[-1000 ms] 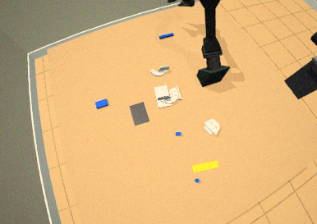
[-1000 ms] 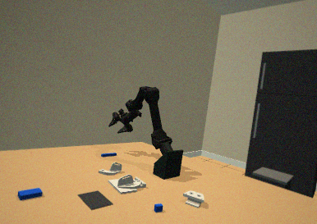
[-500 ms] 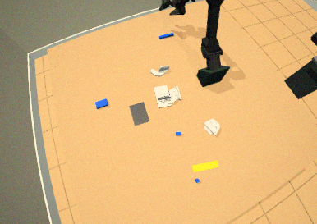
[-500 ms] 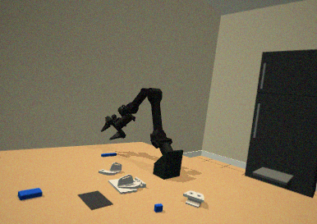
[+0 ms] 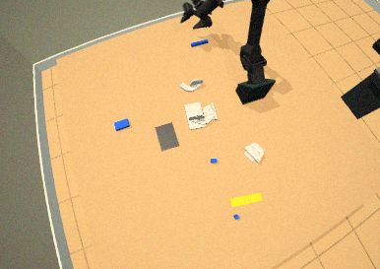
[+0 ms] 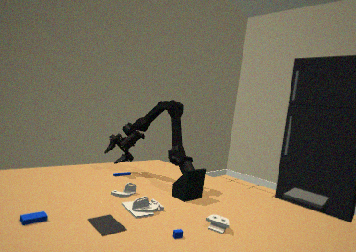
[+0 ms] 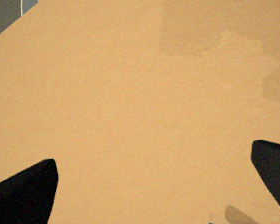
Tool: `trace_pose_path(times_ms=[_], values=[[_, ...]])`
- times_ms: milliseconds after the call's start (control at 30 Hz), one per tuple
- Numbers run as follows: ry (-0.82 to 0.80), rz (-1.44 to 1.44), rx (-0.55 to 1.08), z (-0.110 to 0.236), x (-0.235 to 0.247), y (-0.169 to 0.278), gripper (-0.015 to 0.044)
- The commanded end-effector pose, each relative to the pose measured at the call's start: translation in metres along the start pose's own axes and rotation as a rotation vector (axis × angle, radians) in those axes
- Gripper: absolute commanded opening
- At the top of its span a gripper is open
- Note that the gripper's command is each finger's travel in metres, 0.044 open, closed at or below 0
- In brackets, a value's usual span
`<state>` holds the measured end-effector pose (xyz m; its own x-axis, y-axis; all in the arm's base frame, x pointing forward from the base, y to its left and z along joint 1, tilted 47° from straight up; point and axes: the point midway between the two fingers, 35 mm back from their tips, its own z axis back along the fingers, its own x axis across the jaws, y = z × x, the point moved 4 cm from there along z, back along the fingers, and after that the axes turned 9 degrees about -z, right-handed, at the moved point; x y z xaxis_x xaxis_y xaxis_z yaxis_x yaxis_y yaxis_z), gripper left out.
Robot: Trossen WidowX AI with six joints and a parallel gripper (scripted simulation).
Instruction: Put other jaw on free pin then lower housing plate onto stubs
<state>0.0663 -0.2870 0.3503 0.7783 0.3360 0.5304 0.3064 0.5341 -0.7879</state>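
The white base plate point(image 5: 193, 108) point(image 6: 128, 207) lies mid-table. One white jaw point(image 6: 140, 204) is on it, its raised pad standing near the plate's middle; whether its teeth sit right is too small to tell. The other white jaw point(image 5: 187, 87) point(image 6: 121, 193) lies loose on the table beyond the plate, curved, with its pad upright. The white housing plate point(image 5: 254, 151) point(image 6: 219, 221), with two holes, lies apart near the arm's base side, slightly raised. My gripper point(image 5: 189, 24) point(image 6: 111, 157) point(image 7: 156, 160) is open and empty, in the air beyond the loose jaw.
A blue bar point(image 5: 199, 42) point(image 6: 122, 174) lies below and near my gripper. A blue block point(image 5: 122, 124) point(image 6: 33, 218), a dark flat rectangle point(image 5: 167, 136) point(image 6: 106, 224), a small blue cube point(image 5: 214, 161) point(image 6: 178, 234) and a yellow strip point(image 5: 246, 200) lie around the parts.
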Motion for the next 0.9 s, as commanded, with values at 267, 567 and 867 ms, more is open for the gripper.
trace_pose_path(times_ms=[267,567,867], values=[[-0.002,0.015,0.19,-0.032,0.026,0.048,0.044],[0.012,0.067,0.286,-0.043,0.039,0.077,0.044],[0.096,0.138,0.436,-0.057,0.049,0.123,0.044]])
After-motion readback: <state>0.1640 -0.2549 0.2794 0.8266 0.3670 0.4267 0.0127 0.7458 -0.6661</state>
